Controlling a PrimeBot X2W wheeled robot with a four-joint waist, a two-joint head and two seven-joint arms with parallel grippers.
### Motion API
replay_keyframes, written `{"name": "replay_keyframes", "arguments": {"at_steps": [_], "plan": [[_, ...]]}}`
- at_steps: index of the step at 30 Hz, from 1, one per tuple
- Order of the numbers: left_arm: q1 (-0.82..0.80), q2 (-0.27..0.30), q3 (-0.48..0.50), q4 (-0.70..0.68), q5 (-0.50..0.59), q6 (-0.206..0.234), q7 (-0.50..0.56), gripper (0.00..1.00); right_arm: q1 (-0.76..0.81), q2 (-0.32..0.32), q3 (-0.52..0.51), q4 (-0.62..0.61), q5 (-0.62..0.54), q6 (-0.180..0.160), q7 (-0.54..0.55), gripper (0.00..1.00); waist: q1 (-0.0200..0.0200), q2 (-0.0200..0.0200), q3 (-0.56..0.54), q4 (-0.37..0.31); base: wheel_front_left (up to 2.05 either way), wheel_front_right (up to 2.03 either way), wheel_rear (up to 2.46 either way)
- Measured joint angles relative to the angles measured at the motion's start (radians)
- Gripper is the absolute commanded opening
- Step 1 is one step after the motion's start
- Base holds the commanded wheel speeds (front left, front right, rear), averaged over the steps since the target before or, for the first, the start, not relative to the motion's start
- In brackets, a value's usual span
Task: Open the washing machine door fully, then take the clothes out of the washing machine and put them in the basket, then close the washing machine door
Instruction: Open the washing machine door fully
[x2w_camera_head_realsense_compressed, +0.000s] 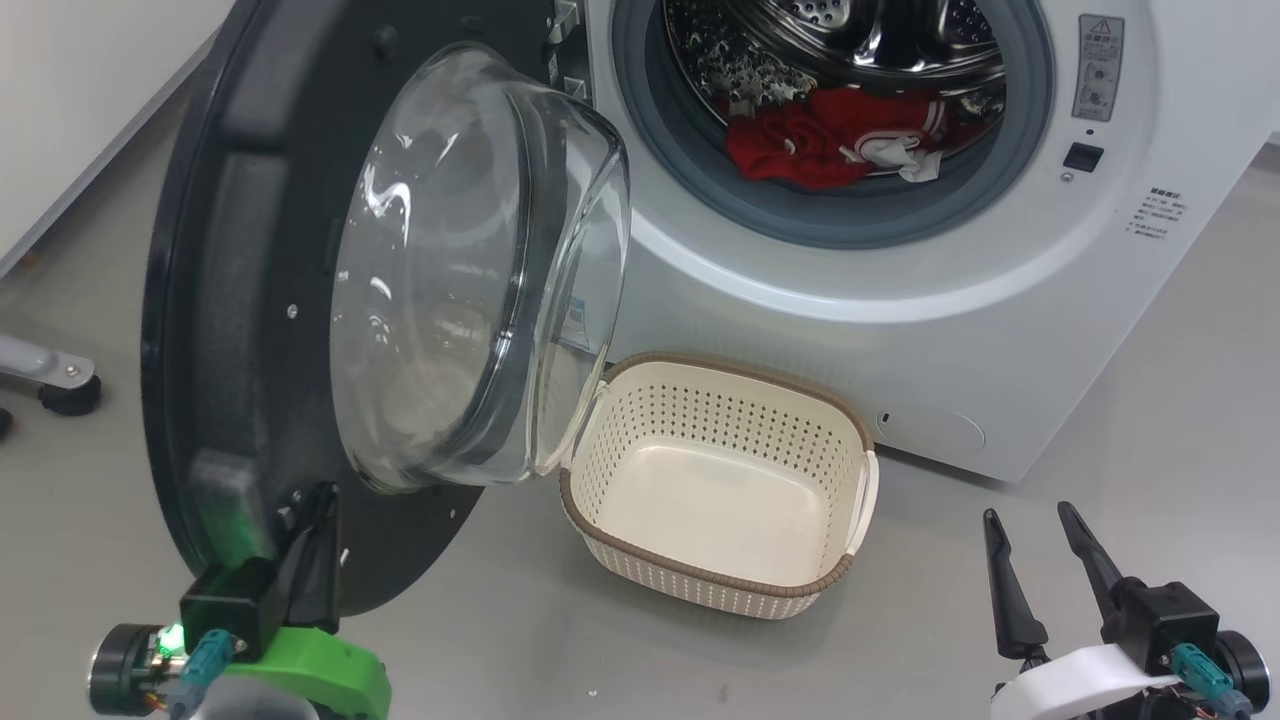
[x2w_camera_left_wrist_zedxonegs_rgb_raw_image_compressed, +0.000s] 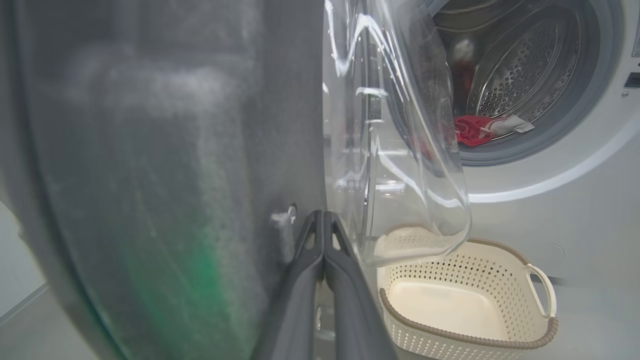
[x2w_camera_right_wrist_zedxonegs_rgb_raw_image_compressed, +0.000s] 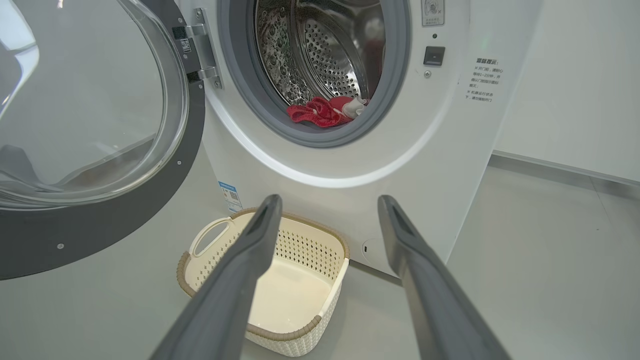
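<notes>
While open, door (x2w_camera_head_realsense_compressed: 230, 300) glass bowl (x2w_camera_head_realsense_compressed: 470, 280) beside basket (x2w_camera_head_realsense_compressed: 720, 420).

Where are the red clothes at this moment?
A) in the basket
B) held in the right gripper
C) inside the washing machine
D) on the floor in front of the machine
C: the red clothes lie behind the grey rim inside the washing machine, while the basket on the floor holds none of them.

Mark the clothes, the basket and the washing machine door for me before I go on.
clothes (x2w_camera_head_realsense_compressed: 800, 150), head view, on the red fabric.
basket (x2w_camera_head_realsense_compressed: 700, 500), head view, on its bare bottom.
washing machine door (x2w_camera_head_realsense_compressed: 450, 280), head view, on its glass bowl window.
</notes>
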Motion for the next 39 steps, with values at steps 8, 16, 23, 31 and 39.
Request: {"name": "replay_keyframes", "arguments": {"at_steps": [8,16,23,31,39], "plan": [[-0.03,-0.01,0.11,0.058,0.0,0.0,-0.026,0.0,-0.003,-0.001,-0.002,-0.002,-0.016,0.004,0.0,1.0,0.0,0.0,0.024,-0.011,0.0,0.0,0.0],[-0.088,-0.018,0.217,0.118,-0.012,0.003,-0.052,0.0,-0.024,-0.016,-0.007,-0.01,-0.024,0.008,0.0,1.0,0.0,0.0,0.057,-0.024,0.0,0.0,0.0],[-0.151,-0.016,0.275,0.182,-0.028,0.007,-0.072,0.0,-0.048,-0.03,-0.014,-0.019,-0.028,0.009,0.0,1.0,0.0,0.0,0.094,-0.037,0.0,0.0,0.0],[-0.222,-0.012,0.327,0.243,-0.036,0.007,-0.087,0.0,-0.075,-0.043,-0.016,-0.024,-0.033,0.016,0.0,1.0,0.0,0.0,0.129,-0.048,0.0,0.0,0.0],[-0.263,-0.009,0.356,0.299,-0.037,0.007,-0.105,0.0,-0.086,-0.046,-0.021,-0.023,-0.033,0.017,0.0,1.0,0.0,0.0,0.14,-0.063,0.0,0.0,0.0]]}}
